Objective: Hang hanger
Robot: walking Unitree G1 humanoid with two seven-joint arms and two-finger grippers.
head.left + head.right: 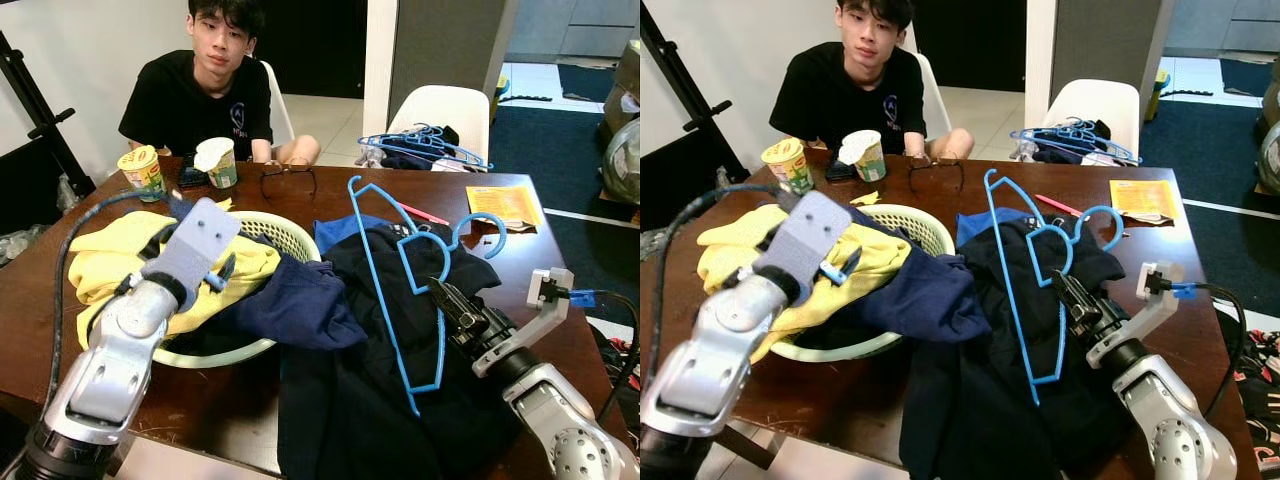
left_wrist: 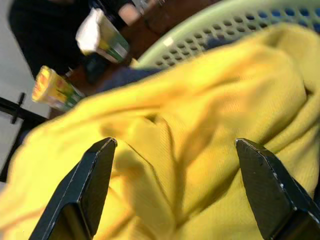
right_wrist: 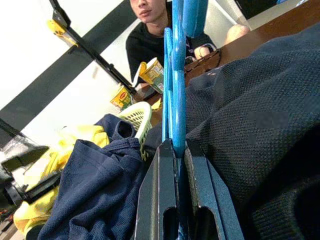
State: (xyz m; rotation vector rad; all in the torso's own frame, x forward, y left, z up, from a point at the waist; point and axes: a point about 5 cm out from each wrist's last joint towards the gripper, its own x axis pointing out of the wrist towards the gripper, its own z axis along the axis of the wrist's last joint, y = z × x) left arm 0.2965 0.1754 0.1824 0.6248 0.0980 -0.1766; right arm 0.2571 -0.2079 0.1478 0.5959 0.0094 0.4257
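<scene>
A blue plastic hanger is held up above a dark navy garment on the brown table. My right gripper is shut on the hanger's right side; in the right wrist view its fingers clamp the blue bar. My left gripper is open, hovering just over a yellow cloth in a pale green laundry basket. Its fingertips are spread wide above the cloth.
A person in a black shirt sits at the far side. Two cup-noodle cups, glasses and a yellow paper lie on the table. More blue hangers rest on a white chair. A blue garment drapes over the basket.
</scene>
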